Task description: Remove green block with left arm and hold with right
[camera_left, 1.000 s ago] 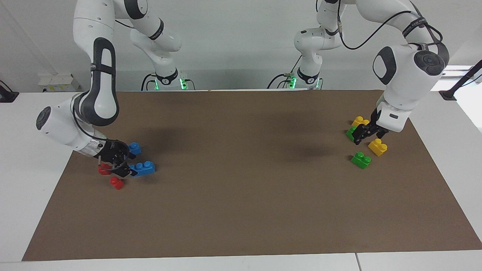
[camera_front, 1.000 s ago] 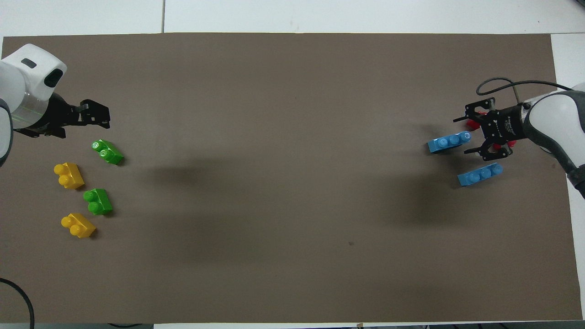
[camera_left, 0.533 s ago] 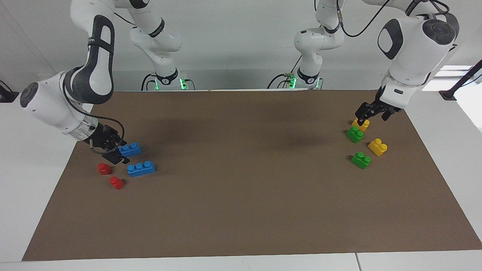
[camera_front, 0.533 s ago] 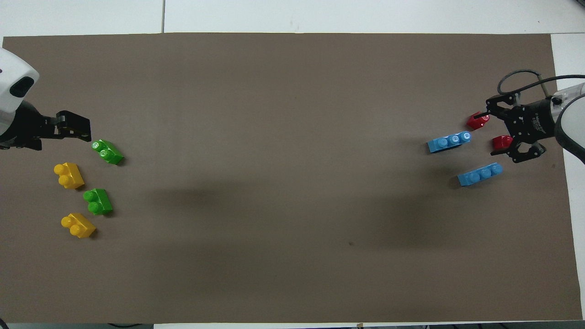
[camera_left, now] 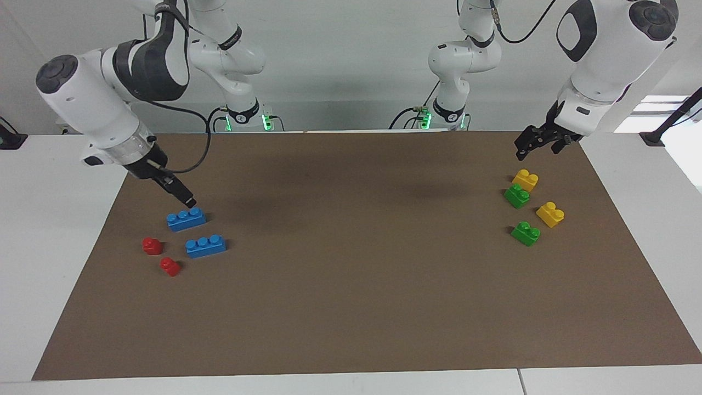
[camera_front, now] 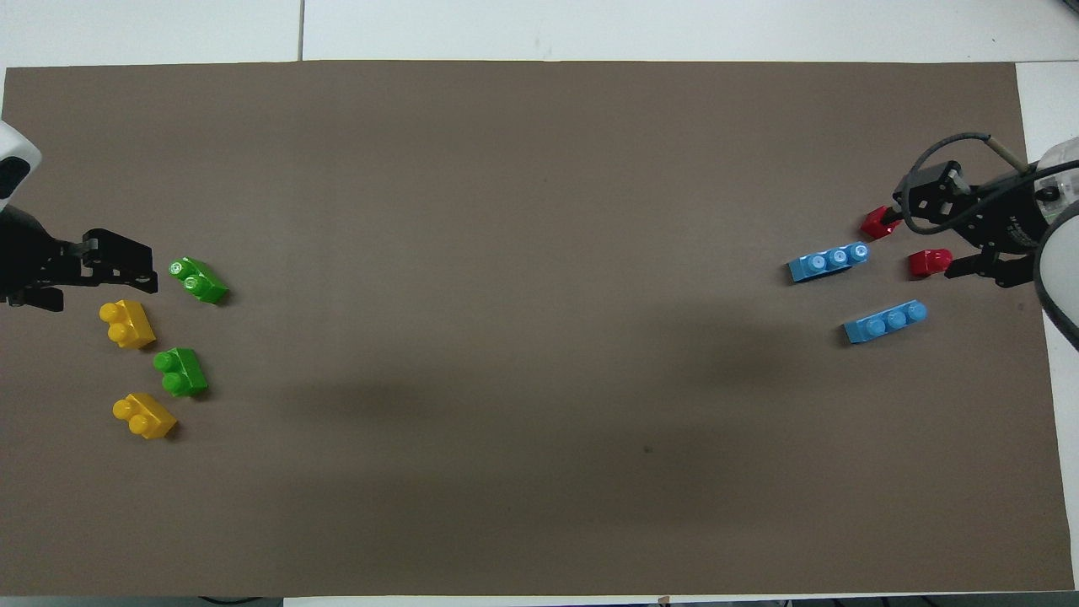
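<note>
Two green blocks lie on the brown mat at the left arm's end: one point(camera_left: 525, 233) point(camera_front: 198, 280) farther from the robots, one point(camera_left: 517, 196) point(camera_front: 179, 372) nearer. Each has two studs. My left gripper point(camera_left: 536, 147) point(camera_front: 139, 268) hangs open and empty in the air over the mat's edge beside these blocks, touching nothing. My right gripper point(camera_left: 186, 198) point(camera_front: 920, 246) is open and empty, raised over the red and blue bricks at the right arm's end.
Two yellow two-stud bricks point(camera_left: 550, 214) point(camera_left: 525, 179) lie among the green blocks. Two blue three-stud bricks point(camera_left: 186, 219) point(camera_left: 205, 246) and two small red bricks point(camera_left: 152, 245) point(camera_left: 170, 266) lie at the right arm's end. The brown mat point(camera_left: 356, 247) covers the table.
Both grippers have risen from the mat and drawn back toward the robots, the left from the green and yellow blocks, the right from the red and blue bricks. No brick moved.
</note>
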`<move>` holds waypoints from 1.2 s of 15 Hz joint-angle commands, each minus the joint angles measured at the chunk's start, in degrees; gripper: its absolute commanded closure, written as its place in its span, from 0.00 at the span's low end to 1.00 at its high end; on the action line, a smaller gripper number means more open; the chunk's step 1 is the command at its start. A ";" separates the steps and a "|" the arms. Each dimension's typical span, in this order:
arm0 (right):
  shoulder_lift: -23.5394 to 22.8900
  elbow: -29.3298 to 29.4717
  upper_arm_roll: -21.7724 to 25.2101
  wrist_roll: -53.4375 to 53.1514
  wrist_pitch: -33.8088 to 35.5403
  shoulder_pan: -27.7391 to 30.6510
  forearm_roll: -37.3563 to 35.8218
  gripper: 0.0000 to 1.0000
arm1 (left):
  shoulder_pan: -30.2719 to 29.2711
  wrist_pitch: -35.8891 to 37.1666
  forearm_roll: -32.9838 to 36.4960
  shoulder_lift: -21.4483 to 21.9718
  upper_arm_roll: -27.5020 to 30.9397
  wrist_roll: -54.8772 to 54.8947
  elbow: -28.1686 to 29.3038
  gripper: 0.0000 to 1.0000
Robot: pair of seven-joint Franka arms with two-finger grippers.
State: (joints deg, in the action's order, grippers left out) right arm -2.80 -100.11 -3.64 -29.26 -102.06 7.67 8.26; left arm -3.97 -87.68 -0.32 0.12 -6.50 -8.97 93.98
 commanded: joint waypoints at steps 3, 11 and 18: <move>6.75 -0.35 -0.14 12.47 4.05 -1.25 -3.24 0.00 | 0.19 2.08 -1.88 2.43 0.34 1.06 -0.73 0.00; 9.31 3.69 -0.41 27.66 9.94 -2.66 -8.43 0.00 | 0.54 0.59 -1.96 2.87 0.43 1.24 -0.64 0.00; 9.48 4.14 -0.32 30.67 11.53 -2.57 -8.96 0.00 | 0.63 0.32 -1.96 3.22 0.43 1.24 -0.47 0.00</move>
State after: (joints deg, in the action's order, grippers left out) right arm 6.55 -96.45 -3.76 0.02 -92.07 4.74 0.69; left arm -3.89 -87.03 -1.44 2.55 -6.64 -8.59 93.31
